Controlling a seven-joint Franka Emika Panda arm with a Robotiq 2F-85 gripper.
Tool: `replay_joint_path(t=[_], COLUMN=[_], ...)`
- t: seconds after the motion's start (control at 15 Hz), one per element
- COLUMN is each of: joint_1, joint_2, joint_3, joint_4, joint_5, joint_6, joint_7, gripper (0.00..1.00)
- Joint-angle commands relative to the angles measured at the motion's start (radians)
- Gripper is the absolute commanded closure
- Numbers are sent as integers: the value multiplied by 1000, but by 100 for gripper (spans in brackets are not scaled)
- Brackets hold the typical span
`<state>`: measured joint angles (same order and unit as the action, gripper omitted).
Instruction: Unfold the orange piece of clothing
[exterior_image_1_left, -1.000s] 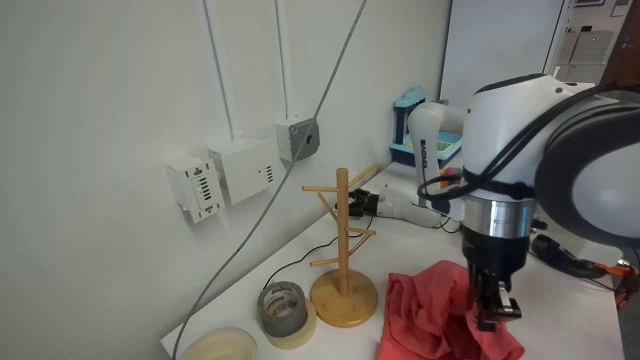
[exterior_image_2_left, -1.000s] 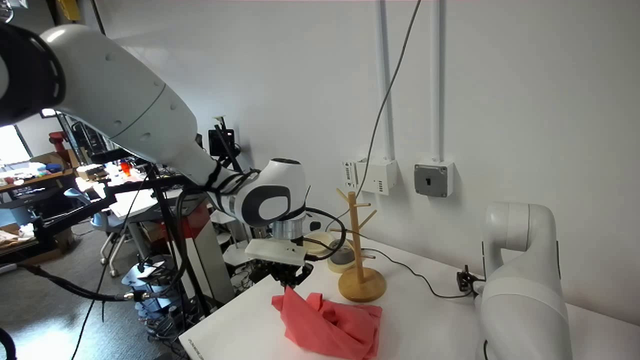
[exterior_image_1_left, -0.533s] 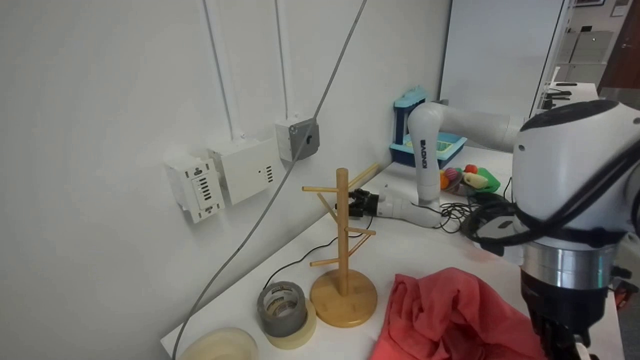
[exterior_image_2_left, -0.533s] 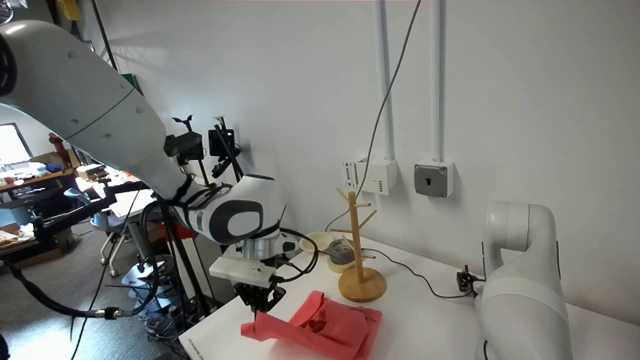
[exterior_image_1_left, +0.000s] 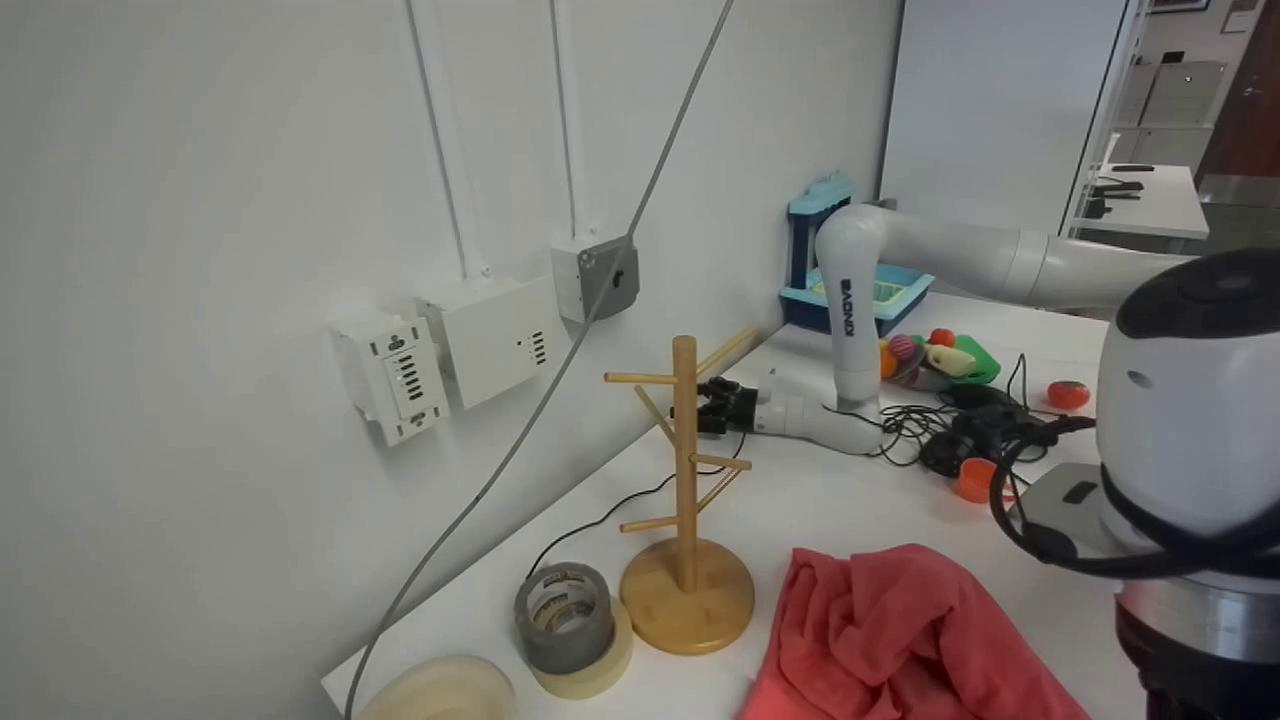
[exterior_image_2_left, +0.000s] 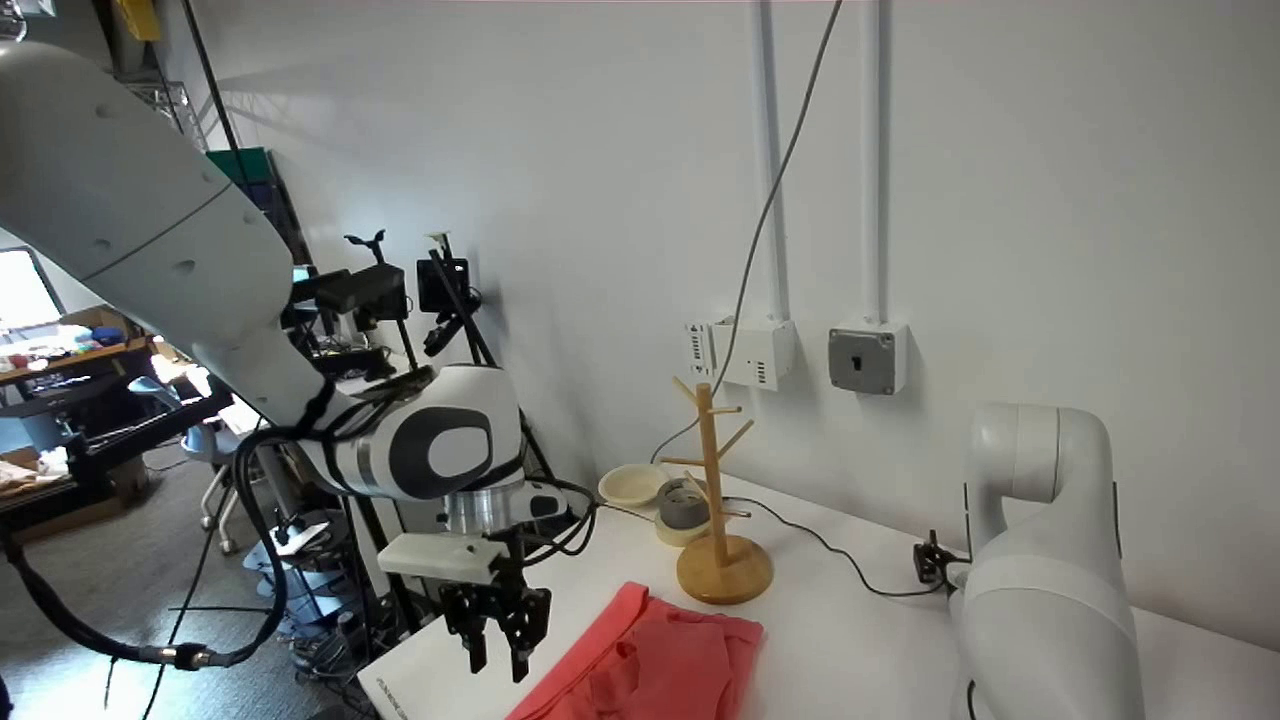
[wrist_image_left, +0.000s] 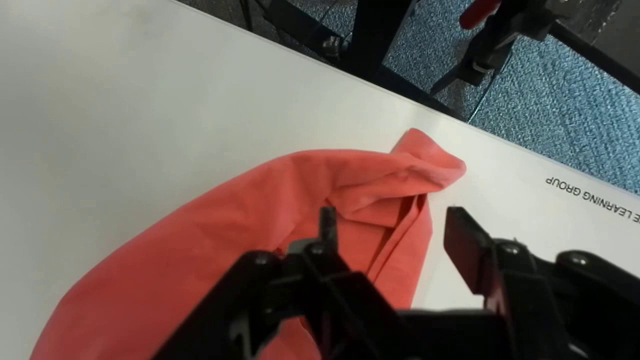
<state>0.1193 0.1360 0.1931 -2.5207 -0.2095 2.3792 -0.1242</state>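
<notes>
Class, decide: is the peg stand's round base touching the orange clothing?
Apart: in an exterior view, white table shows between the round base and the orange clothing.

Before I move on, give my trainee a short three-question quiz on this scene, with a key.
1. True or false: the end effector is open.
2. How is the coral garment arranged? A, spread out smooth; B, rumpled on the white table; C, hung on the wooden mug tree.
3. What sits directly beneath the gray duct tape roll?

Key: 1. True. 2. B. 3. The beige tape roll.
</notes>
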Motion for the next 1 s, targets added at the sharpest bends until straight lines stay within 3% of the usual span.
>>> replay_joint_path(t=[0.0, 0.13, 0.53, 0.93], joint_1=[21, 16, 4, 38], joint_2=[-62, -62, 9, 145], joint_3=[-16, -31, -109, -192], joint_4=[-16, 2, 79, 161], joint_5=[-7, -37, -207, -328], joint_6=[14, 46, 208, 295], joint_7=[47, 96, 293, 471], gripper=[9, 0, 0, 0])
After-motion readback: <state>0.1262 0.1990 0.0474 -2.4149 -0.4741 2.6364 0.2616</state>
